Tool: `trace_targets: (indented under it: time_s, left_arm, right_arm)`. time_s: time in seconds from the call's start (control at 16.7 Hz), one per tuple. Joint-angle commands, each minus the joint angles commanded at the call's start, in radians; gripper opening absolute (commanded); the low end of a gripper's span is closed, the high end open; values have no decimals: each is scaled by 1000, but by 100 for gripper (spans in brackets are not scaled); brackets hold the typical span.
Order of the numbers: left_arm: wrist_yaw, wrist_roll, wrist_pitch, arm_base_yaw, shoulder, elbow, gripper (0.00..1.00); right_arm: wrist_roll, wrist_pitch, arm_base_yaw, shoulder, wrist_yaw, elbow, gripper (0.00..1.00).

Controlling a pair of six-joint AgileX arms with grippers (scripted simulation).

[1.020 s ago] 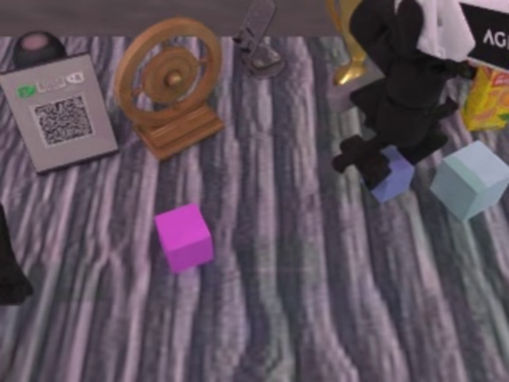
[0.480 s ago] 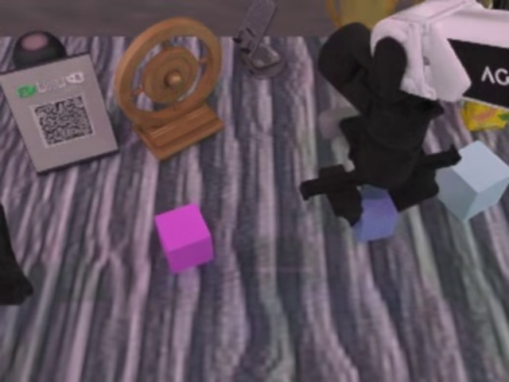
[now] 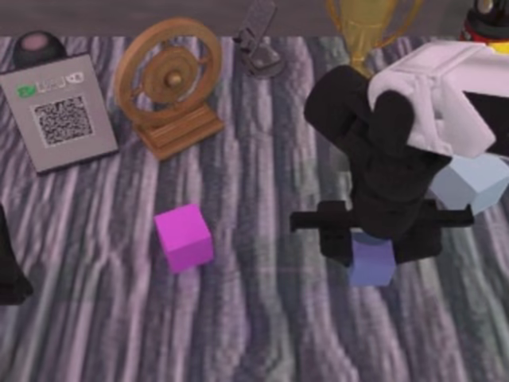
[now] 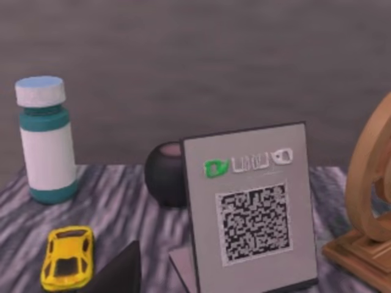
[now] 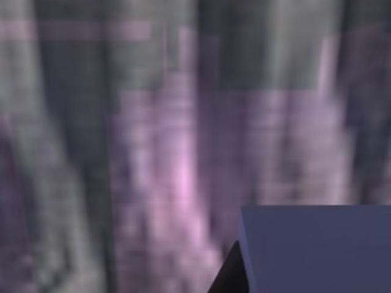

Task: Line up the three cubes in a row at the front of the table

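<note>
The right gripper [image 3: 374,248] is clamped on the small matte periwinkle-blue cube [image 3: 372,261], black fingers on either side of it, and has carried it nearer and leftward across the purple-grey wood-grain table [image 3: 262,318] since a second ago, when it sat beside the pale cube. The right wrist view shows that cube [image 5: 314,247] close up against the streaked tabletop [image 5: 153,152]. The large pale blue-grey matte cube [image 3: 477,179] has not moved at the right, but is now partly covered by the arm's white casing. The magenta matte cube [image 3: 184,237] stays where it was, left of centre, well apart from the other two. The left gripper [image 3: 9,274] remains parked at the left edge; whether its fingers are apart or together cannot be told.
</note>
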Motion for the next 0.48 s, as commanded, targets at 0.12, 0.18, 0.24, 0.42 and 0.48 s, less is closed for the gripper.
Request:
trace_targets:
  time_s: [0.12,0.18,0.24,0.42,0.48]
  left_arm:
    - [0,0,0,0,0,0,100]
    - [0,0,0,0,0,0,100]
    - [0,0,0,0,0,0,100]
    - [0,0,0,0,0,0,100]
    - [0,0,0,0,0,0,100]
  right_arm:
    - [2,1,1,-2,0,-2,0]
    - [2,1,1,-2,0,-2,0]
    - [3,-1,-4,2,-1,1,0]
    - [1,40,0,16,-1,-26,0]
    - [1,73,0,26,-1,-45,0]
